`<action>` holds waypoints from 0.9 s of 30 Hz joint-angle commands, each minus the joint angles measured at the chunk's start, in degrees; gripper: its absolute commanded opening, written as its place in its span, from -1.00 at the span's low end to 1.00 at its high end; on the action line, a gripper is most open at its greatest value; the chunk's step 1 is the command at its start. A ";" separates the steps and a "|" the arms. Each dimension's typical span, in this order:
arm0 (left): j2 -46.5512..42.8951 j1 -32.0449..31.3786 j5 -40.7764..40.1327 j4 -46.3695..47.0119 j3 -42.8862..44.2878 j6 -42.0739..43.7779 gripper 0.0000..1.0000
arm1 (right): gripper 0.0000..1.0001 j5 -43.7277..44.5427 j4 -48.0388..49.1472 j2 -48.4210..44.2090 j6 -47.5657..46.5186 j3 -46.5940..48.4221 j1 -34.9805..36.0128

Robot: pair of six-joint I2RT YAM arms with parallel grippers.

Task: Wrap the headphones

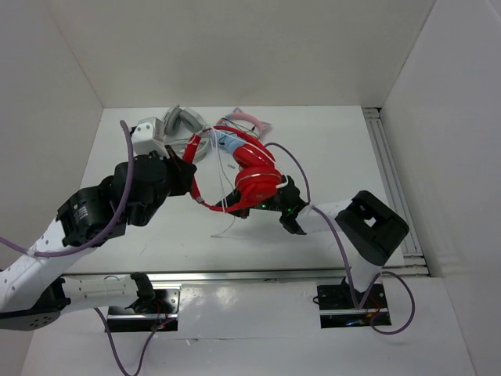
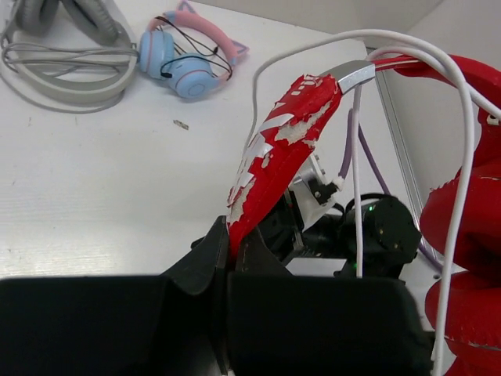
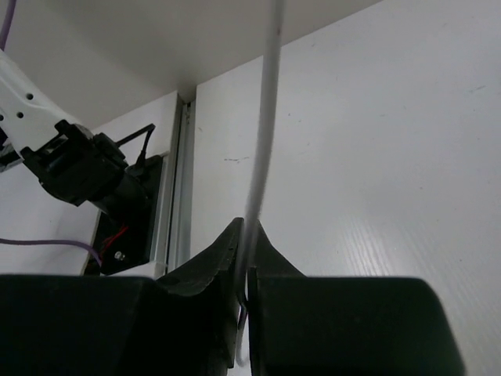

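Note:
The red headphones (image 1: 254,176) hang above the table's middle, held up between both arms. My left gripper (image 1: 186,174) is shut on the peeling red headband (image 2: 274,160); its jaws pinch the band's middle. The thin white cable (image 2: 356,180) loops over the band and the red earcups (image 2: 470,235). My right gripper (image 1: 275,205) sits just below the earcup and is shut on the white cable (image 3: 262,141), which runs straight up from between its jaws (image 3: 246,243). A loose cable end (image 1: 225,227) dangles to the table.
Grey-white headphones (image 1: 182,121) and light-blue and pink cat-ear headphones (image 1: 249,119) lie at the back of the table; both also show in the left wrist view (image 2: 66,39) (image 2: 184,59). A metal rail (image 1: 391,180) runs along the right side. White walls enclose the table.

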 commanded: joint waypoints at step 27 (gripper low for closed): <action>3.54 9.84 -16.26 1.22 4.56 -7.68 -1.00 | -1.00 8.90 21.08 7.74 4.21 -6.74 13.01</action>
